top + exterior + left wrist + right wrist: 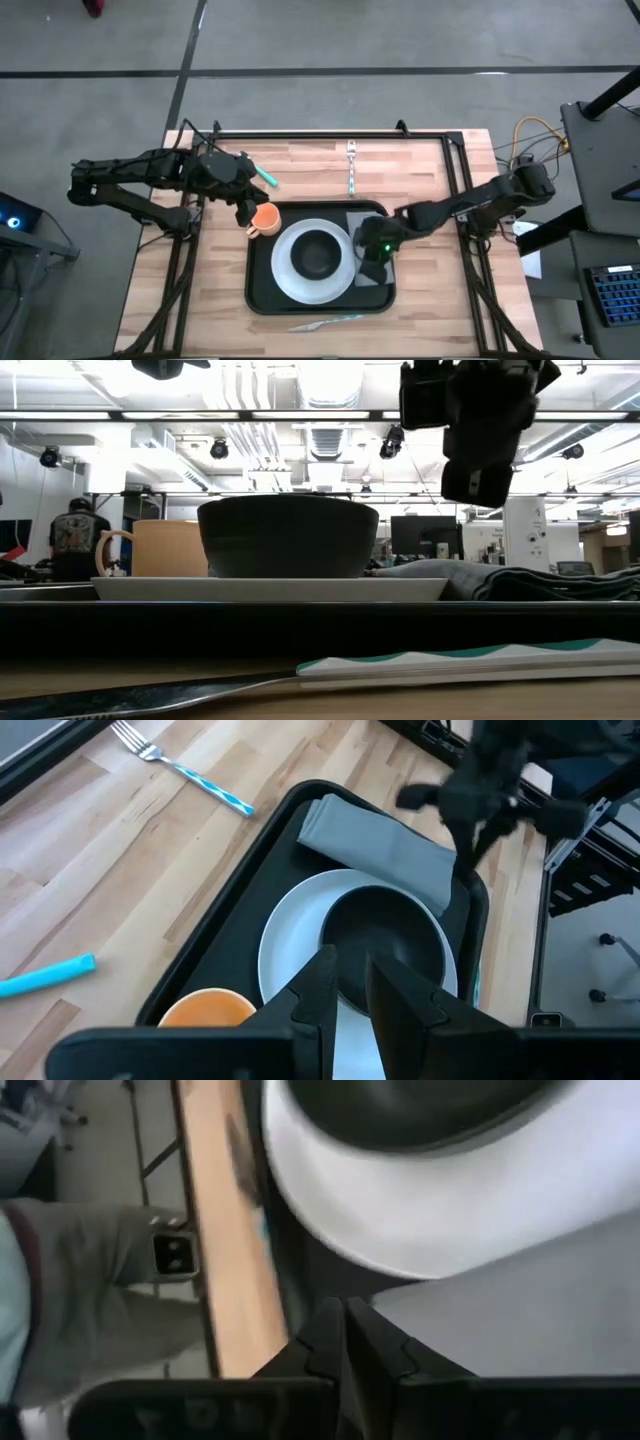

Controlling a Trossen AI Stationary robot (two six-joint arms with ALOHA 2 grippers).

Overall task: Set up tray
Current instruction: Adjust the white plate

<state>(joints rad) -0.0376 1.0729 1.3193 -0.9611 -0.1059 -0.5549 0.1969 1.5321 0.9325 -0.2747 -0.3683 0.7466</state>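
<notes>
The black tray (262, 290) lies mid-table. On it stand a white plate (285, 272) bearing a black bowl (318, 254), an orange cup (266, 218) at the far-left corner, and a folded grey napkin (372, 276) along the right side. My left gripper (247, 208) hovers beside the cup; in the left wrist view its fingers (325, 982) show a narrow gap, above the cup (205, 1008) and the plate (290, 935). My right gripper (372, 247) is shut and hangs clear above the napkin (540, 580), as the low view shows (478, 490).
A teal-handled fork (352, 165) lies on the table beyond the tray, a teal handle (264, 177) lies far-left of it, and a teal-handled knife (325, 322) lies between the tray and the near edge. Black frame rails run along the far and side edges. A person (75, 535) stands far off.
</notes>
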